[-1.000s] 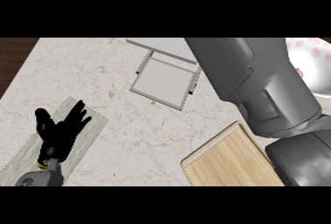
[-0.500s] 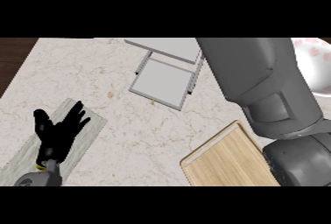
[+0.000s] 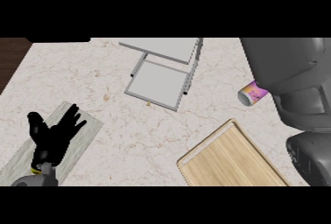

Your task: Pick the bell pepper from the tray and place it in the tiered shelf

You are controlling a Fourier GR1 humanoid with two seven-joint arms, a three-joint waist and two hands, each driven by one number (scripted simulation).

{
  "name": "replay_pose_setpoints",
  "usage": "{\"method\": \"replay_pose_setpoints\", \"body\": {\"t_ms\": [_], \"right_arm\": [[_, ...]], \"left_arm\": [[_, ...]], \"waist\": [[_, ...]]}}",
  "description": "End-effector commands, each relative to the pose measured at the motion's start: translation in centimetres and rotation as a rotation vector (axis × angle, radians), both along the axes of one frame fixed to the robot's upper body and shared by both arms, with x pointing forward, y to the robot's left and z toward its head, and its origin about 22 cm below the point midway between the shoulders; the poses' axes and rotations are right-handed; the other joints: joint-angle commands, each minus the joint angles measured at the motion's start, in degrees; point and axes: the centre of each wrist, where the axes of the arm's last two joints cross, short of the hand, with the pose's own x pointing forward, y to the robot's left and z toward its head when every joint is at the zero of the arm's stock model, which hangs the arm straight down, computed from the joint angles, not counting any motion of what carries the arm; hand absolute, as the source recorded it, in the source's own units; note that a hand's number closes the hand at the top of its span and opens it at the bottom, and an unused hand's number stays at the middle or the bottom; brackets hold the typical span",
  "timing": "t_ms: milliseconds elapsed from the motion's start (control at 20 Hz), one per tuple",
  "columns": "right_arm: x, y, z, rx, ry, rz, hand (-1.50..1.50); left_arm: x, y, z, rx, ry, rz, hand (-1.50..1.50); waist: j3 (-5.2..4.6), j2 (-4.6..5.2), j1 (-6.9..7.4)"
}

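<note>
Left hand (image 3: 53,133) resting open at lower left over a pale mat (image 3: 82,131), wooden tray (image 3: 229,162) bare, grey shelf (image 3: 161,72) above it, bell pepper not visible, right hand hidden behind its forearm (image 3: 294,83), a small can (image 3: 253,93) beside it.

Counter (image 3: 116,131): pale marble with faint brown veining, filling nearly all I am looking down on. Dark wood floor (image 3: 9,57) showing beyond its far-left edge. Pale grey-green mat (image 3: 84,131) lying flat at the near left. Light falling evenly.
</note>
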Motion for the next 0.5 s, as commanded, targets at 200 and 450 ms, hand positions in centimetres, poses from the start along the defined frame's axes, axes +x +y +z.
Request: {"method": "replay_pose_setpoints", "body": {"t_ms": [200, 450], "right_arm": [[-2.4, -5.3, 2.0, 0.194, -0.095, -0.101, -1.5], [-5.3, -8.9, 0.9, 0.174, -0.068, -0.071, -1.5]], "left_arm": [[-1.0, 0.4, -1.3, -0.017, 0.042, 0.041, 0.0], [-1.0, 0.5, -0.4, -0.01, 0.03, 0.041, 0.0]], "waist": [[-0.08, -0.82, -2.9], [-0.03, -0.87, -2.93]]}}
